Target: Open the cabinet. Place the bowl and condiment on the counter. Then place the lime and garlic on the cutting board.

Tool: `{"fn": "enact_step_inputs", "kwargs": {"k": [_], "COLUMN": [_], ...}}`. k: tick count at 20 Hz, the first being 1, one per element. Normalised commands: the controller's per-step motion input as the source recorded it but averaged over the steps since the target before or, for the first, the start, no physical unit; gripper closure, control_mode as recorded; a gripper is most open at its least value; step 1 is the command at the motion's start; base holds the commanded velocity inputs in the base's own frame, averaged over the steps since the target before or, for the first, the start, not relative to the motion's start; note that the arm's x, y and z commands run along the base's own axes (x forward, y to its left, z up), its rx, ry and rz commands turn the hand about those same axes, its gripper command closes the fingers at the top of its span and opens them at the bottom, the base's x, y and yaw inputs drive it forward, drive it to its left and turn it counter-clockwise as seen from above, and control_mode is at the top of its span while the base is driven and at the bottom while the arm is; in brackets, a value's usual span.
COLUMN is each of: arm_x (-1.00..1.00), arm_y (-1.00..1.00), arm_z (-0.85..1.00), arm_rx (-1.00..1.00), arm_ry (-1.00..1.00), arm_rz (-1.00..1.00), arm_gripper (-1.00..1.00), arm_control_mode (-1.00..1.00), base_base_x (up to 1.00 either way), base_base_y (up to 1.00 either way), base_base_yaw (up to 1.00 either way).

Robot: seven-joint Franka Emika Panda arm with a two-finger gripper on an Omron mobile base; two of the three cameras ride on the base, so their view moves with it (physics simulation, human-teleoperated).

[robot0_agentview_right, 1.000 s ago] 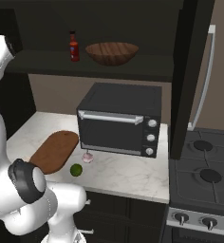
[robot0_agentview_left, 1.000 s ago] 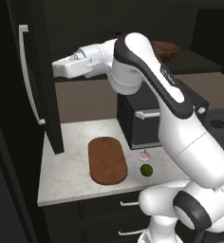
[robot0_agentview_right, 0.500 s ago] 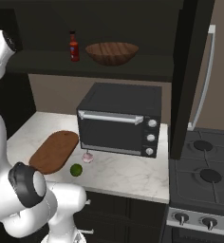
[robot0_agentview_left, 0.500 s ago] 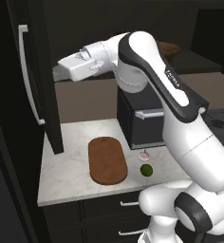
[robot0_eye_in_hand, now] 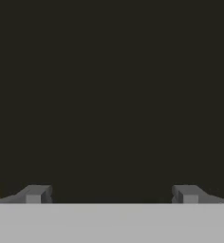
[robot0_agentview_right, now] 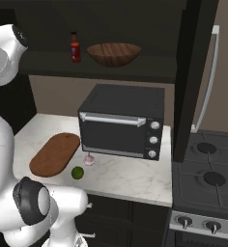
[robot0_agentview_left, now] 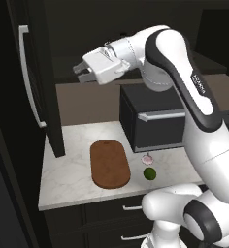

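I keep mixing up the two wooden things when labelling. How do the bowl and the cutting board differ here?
The bowl is round and deep-sided; the cutting board is flat and oblong with rounded ends. The bowl sits up on the open cabinet shelf beside the red condiment; the cutting board lies on the counter. The bowl's grain shows clearly; the cutting board looks more reddish. Both are brown wood.

The robot is a glossy white arm of rounded, tube-like segments with smooth plastic shells. Dark grey to black bands and round caps mark the joints. Small dark lettering runs along the upper link. The boxy white hand ends in a pincer with two small dark grey fingertips, squared at the ends.
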Motion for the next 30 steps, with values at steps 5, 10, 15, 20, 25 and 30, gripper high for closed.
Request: {"fn": "enact_step_inputs", "kwargs": {"k": [5,10,15,20,25,30], "arm_x": [-0.05,0.0,0.0,0.0,0.01,0.0], "arm_y": [-0.34,-0.35,-0.34,-0.61,-0.61,-0.02], "arm_z": [-0.02,0.0,-0.1,-0.17,-0.06,0.0], "arm_rx": [0.0,0.0,0.0,0.0,0.02,0.11], "arm_ry": [-0.03,-0.02,-0.01,-0.04,-0.01,-0.06], "arm_rz": [-0.05,-0.02,-0.08,-0.19,-0.29,-0.17], "arm_gripper": [-1.0,-1.0,-1.0,-1.0,-1.0,-1.0], "arm_control_mode": [-1.0,-1.0,-1.0,-1.0,-1.0,-1.0], "base_base_x": [0.0,0.0,0.0,0.0,0.0,0.0], "base_base_y": [0.0,0.0,0.0,0.0,0.0,0.0], "base_base_yaw": [0.0,0.0,0.0,0.0,0.0,0.0]}}
